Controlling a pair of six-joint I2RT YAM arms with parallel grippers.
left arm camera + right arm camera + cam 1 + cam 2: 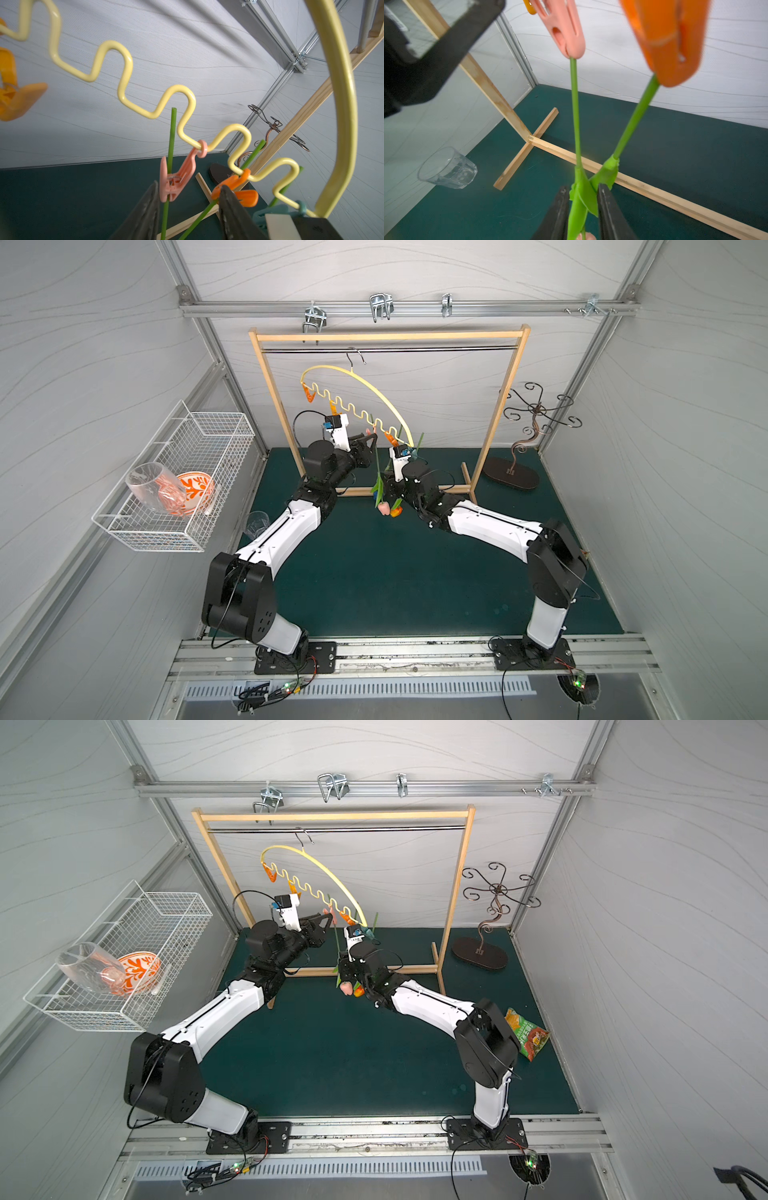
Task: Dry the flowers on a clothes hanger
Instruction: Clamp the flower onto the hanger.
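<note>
Right wrist view has our right gripper [583, 186] bracketing a tulip leaf [584, 199], whether pinching we cannot tell; the flowers [575, 116] hang heads-down, clipped to the clothes hanger [342, 83] so they dry, and our left gripper [189, 185] stands open around the pink clothespin [166, 180], apparently letting it bite

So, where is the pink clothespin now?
In the left wrist view the pink clothespin hangs on the wavy bar of the clothes hanger, clipped to a green stem, beside an orange clothespin near its right end.
</note>
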